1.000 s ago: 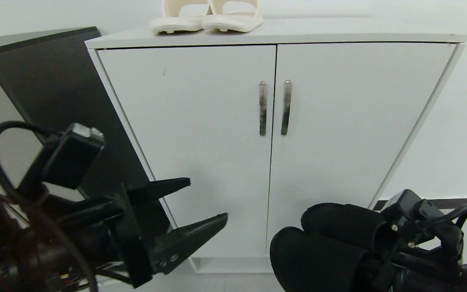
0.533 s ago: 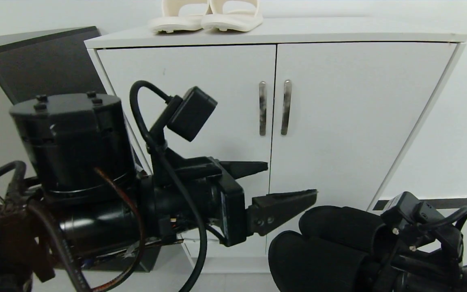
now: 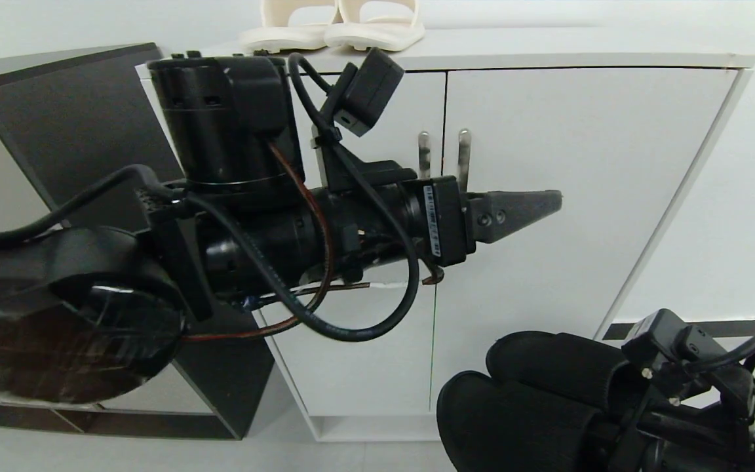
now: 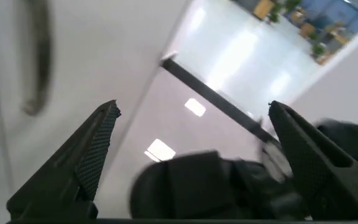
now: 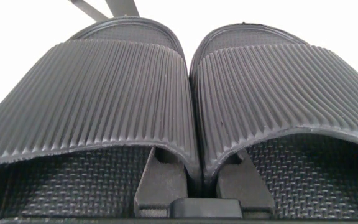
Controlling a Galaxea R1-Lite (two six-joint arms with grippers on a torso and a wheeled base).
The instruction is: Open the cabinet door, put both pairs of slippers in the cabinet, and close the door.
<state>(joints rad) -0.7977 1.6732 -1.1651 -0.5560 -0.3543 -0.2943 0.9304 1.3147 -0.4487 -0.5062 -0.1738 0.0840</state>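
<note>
In front of the cabinet doors [image 3: 76, 124], the left gripper [image 4: 192, 109] hangs with jaws spread, level with a door handle [image 3: 463, 151]. It should probably close squarely on the handle, then pull along the hinge arc. Cream slippers [image 3: 335, 29] rest on the shut white cabinet [image 3: 580, 59]. The right gripper [image 5: 201, 180] clamps the black slippers [image 3: 535, 393], low before the white wall [image 3: 731, 196].

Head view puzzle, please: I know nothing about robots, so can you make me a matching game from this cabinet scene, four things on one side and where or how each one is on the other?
Things:
1. cream slippers
2. black slippers
3. cabinet doors
4. left gripper

Places or states:
A. open, in front of the door handles
B. both closed
C. resting on the cabinet top
D. clamped in the right gripper

Pairs: 1-C, 2-D, 3-B, 4-A
</note>
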